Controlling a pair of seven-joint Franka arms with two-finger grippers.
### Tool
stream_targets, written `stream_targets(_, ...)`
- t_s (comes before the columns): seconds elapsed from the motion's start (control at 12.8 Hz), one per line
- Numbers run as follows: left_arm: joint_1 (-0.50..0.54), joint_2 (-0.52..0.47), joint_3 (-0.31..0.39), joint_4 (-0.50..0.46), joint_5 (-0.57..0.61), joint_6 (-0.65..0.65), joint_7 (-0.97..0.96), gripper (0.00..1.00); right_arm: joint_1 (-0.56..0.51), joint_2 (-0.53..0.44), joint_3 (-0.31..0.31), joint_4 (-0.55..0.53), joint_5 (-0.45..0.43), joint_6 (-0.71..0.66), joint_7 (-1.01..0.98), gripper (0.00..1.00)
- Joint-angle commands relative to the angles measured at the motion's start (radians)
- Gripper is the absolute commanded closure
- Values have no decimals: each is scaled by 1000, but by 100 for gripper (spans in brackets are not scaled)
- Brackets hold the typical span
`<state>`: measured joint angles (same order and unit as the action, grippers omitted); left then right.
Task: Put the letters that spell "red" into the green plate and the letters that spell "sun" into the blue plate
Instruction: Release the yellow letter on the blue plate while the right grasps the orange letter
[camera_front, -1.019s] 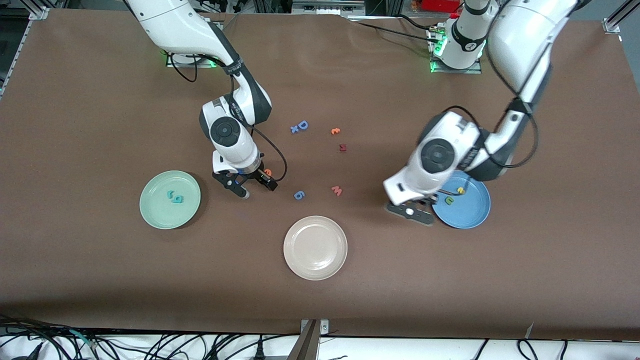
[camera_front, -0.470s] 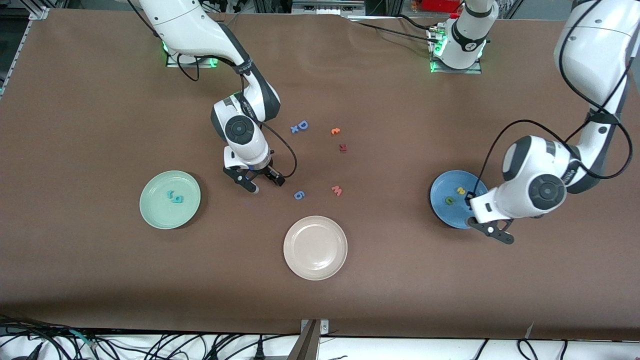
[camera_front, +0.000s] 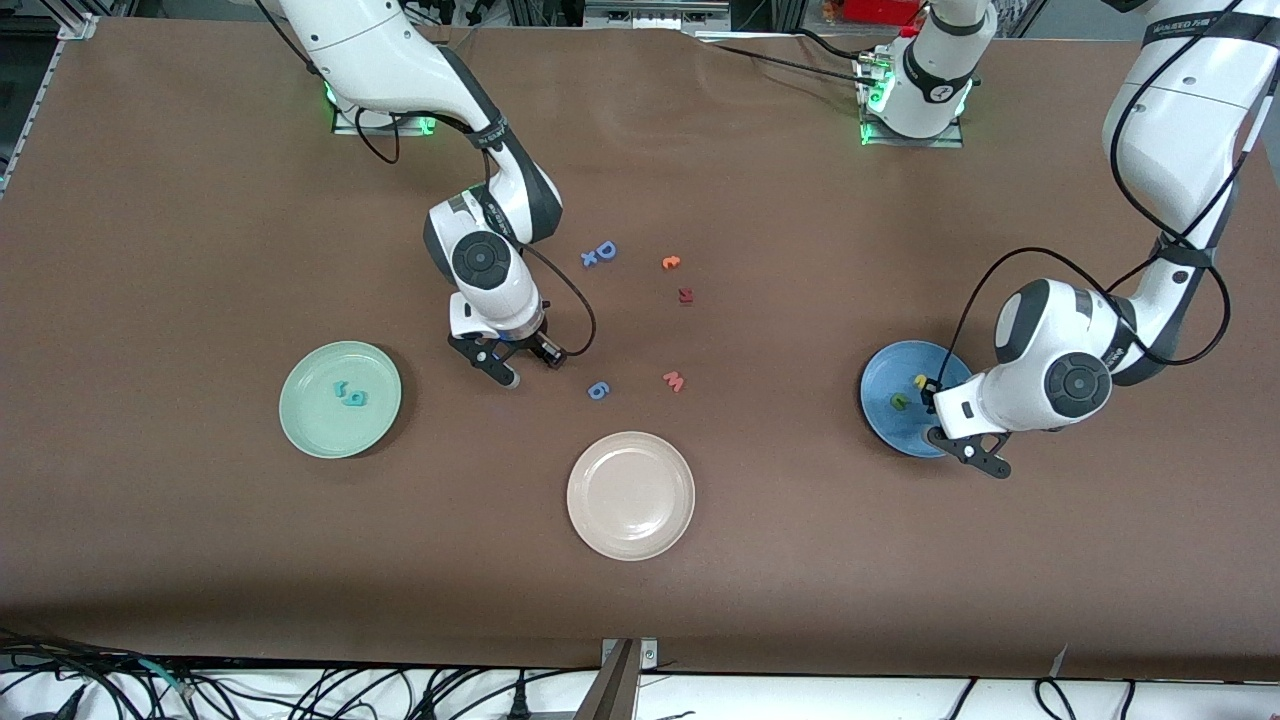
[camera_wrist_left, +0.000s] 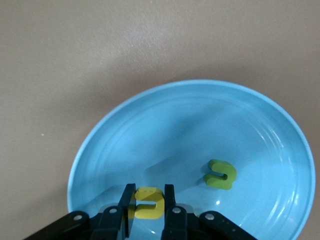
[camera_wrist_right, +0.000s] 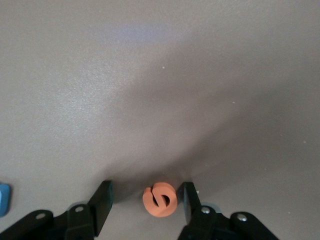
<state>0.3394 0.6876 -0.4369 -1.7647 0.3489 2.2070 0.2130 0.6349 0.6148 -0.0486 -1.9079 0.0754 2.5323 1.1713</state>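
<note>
In the left wrist view my left gripper (camera_wrist_left: 149, 190) is shut on a yellow "u"-shaped letter (camera_wrist_left: 148, 203), low over the blue plate (camera_wrist_left: 200, 125). A green "n" (camera_wrist_left: 220, 174) lies in that plate beside it. The front view shows the blue plate (camera_front: 885, 375) with the yellow letter (camera_front: 920, 381) and green letter (camera_front: 899, 401), and my left gripper (camera_front: 930, 392) at them. My right gripper (camera_wrist_right: 146, 186) is down at the table and open around the orange "e" (camera_wrist_right: 160, 201), a small gap on each side. The green plate (camera_front: 300, 420) holds two teal letters (camera_front: 350, 395).
A beige plate (camera_front: 630, 495) sits nearest the front camera, mid-table. Loose letters lie in the middle of the table: a blue "D" with a small "x" (camera_front: 600, 252), an orange one (camera_front: 670, 262), a dark red one (camera_front: 685, 295), a pink "w" (camera_front: 673, 381) and a blue "g"-like one (camera_front: 597, 390).
My left arm has swung round the blue plate toward its own end of the table, gripper still at the plate. My right gripper has shifted over the orange "e" and its fingers have narrowed.
</note>
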Motion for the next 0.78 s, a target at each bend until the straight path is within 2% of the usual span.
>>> stream_targets(0.0, 15, -17, -8, -16, 18, 13, 8, 1, 5, 11, -2, 3, 12, 0, -10, 55)
stream_targets(0.39, 15, -97, -22, -1, 39, -29, 15, 0, 5, 11, -2, 4, 12, -1, -13, 80)
stream_targets(0.55, 15, -143, -55, 7, 26, -53, 6, 0, 5, 10, -2, 7, 12, -4, -13, 81)
stream_targets(0.71, 7, -190, -89, 19, 13, -151, -4, 0, -6, 5, -4, 39, 11, -59, -19, 84)
